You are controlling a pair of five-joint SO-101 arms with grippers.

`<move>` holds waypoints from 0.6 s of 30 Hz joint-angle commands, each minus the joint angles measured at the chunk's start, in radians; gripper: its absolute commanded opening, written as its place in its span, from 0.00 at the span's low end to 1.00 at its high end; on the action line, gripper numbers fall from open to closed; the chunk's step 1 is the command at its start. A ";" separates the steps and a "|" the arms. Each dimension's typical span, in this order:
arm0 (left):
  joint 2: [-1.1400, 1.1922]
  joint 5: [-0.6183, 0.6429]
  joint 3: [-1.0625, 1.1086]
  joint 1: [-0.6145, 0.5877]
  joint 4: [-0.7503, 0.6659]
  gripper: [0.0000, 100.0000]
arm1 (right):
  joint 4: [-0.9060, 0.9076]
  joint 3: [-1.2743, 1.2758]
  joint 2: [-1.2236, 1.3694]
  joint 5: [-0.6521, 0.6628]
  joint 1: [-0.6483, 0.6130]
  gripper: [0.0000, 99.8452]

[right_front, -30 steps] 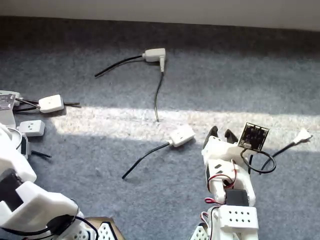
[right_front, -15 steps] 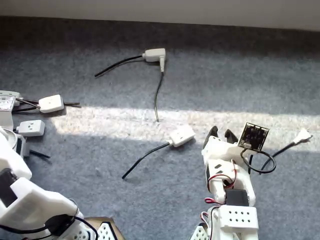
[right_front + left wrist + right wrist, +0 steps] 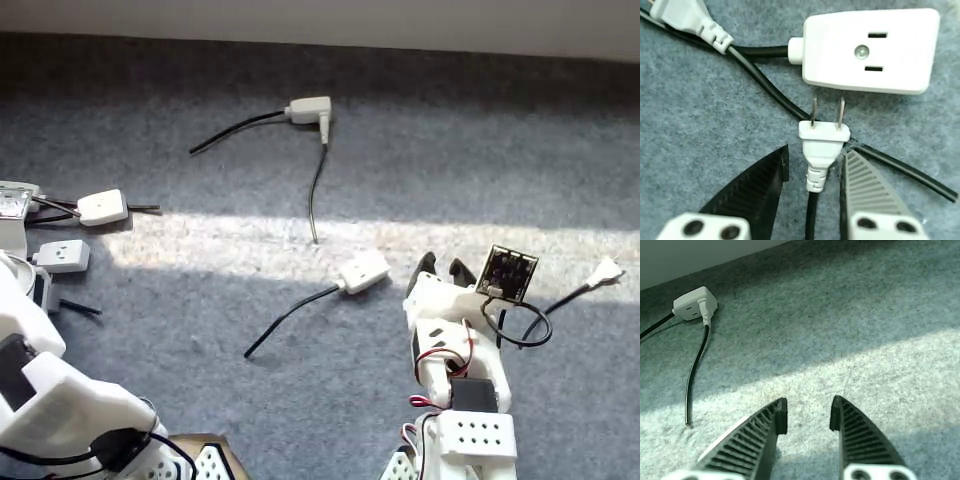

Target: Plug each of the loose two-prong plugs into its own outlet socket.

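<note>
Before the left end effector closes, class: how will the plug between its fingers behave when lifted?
The plug looks small and moulded, so probably light and stiff. Its thin cord will likely flop and drag behind it.

No text, number, label or sign can be read on any surface. In the left wrist view, the face of the outlet socket [image 3: 867, 50] and the body of the two-prong plug [image 3: 823, 137] are plain white, with no markings that can be made out.
</note>
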 commanded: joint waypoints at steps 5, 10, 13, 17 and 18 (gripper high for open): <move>0.001 0.153 -0.059 0.102 -0.005 0.11 | -0.018 0.030 -0.005 -0.003 -0.010 0.15; 0.001 0.155 -0.117 0.119 0.044 0.11 | -0.018 0.030 -0.005 -0.003 -0.010 0.15; 0.001 0.152 -0.226 0.117 0.176 0.11 | -0.019 0.030 -0.005 -0.003 -0.030 0.15; 0.002 0.150 -0.354 0.122 0.313 0.11 | -0.019 0.030 -0.005 0.043 -0.053 0.15; 0.004 0.150 -0.372 0.122 0.318 0.11 | -0.019 0.030 -0.005 0.043 -0.053 0.15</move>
